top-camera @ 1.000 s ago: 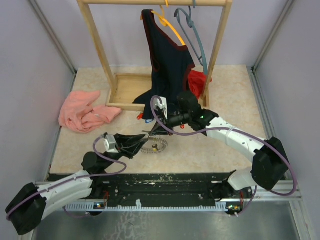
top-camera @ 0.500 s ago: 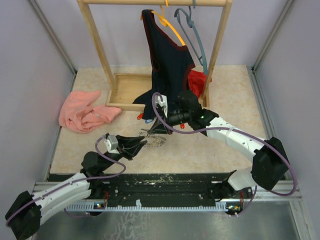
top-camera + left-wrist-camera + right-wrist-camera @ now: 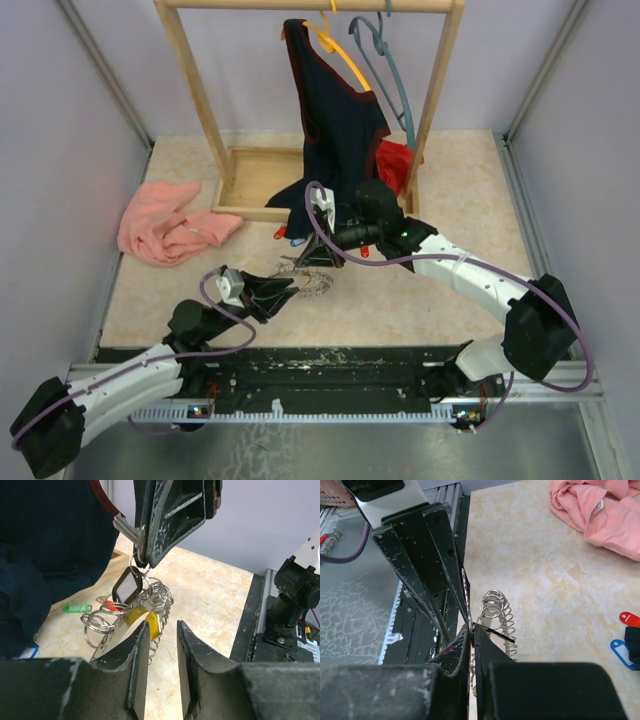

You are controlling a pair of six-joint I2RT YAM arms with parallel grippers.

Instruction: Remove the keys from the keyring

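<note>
The keyring [image 3: 316, 283], a silver ring with a coiled edge, hangs tilted just over the table between both arms. My right gripper [image 3: 303, 262] reaches in from the right and is shut on a silver key [image 3: 126, 527] at the top of the bunch. The right wrist view shows its pads [image 3: 481, 639] pinching thin metal, with the coil [image 3: 508, 625] beyond. Below hang split rings [image 3: 100, 622], a black-framed clear tag [image 3: 128, 584], a red tag [image 3: 112, 605] and a yellow tag [image 3: 152, 624]. My left gripper [image 3: 162, 625] is open just below the bunch, nothing between its fingers; a silver blade [image 3: 107, 642] lies along the left finger's outer side.
Loose green [image 3: 77, 608], blue [image 3: 622, 652] and red [image 3: 629, 618] tags lie on the table. A wooden clothes rack [image 3: 200, 110] with a dark garment [image 3: 335, 130] and hangers stands behind. A pink cloth [image 3: 165, 225] lies at the left. The table's near edge rail [image 3: 330, 360] runs below.
My left gripper has moved slightly down. The keyring has risen a little under the right gripper, which stays shut.
</note>
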